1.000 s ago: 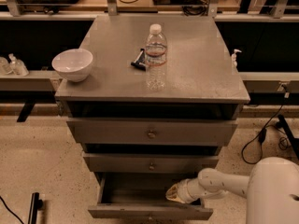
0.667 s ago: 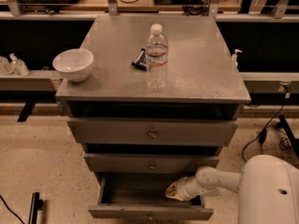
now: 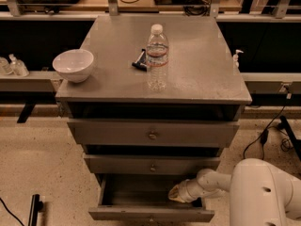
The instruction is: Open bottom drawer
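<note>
The bottom drawer [image 3: 150, 214] of the grey metal cabinet is pulled out, and its plain grey inside [image 3: 136, 192] shows. A small knob sits on its slim front at the lower edge of the view. My gripper [image 3: 175, 194] reaches in from the right on a white arm [image 3: 211, 181] and rests over the right inner part of this drawer. Its yellowish tip is a little right of the drawer's middle. The top drawer [image 3: 153, 133] and the middle drawer [image 3: 152, 165] are pushed in.
On the cabinet top [image 3: 197, 65] stand a white bowl [image 3: 73, 65], a clear water bottle [image 3: 156, 56] and a small dark tool [image 3: 139, 61]. My white base [image 3: 265, 194] fills the lower right. Cables [image 3: 268, 135] lie on the floor at the right, a black bar [image 3: 34, 209] at the lower left.
The arm has moved slightly down, further into the open bottom drawer. The drawer and the things on top have stayed put.
</note>
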Controlling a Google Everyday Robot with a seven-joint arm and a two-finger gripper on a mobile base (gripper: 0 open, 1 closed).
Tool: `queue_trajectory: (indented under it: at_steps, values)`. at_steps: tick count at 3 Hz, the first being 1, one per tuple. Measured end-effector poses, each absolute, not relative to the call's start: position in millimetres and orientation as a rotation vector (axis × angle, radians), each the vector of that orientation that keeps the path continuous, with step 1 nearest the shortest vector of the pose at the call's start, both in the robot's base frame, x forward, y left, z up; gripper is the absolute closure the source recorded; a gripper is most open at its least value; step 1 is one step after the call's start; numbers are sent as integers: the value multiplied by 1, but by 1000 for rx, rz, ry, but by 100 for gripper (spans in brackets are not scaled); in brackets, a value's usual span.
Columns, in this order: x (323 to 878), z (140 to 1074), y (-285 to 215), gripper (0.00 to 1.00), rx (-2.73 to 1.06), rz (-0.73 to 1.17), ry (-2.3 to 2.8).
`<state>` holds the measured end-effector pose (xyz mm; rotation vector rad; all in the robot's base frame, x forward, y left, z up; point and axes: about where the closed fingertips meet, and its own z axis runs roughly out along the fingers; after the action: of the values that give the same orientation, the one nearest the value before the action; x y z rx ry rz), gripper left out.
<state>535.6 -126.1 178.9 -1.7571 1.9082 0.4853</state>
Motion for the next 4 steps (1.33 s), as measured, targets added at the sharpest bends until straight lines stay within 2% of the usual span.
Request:
queue_trajectory:
  at_steps: [3,4]
  values:
    - [523,137,-124,100,-1788,557,1934]
    - [515,140,-113,100,-1854,653,1845]
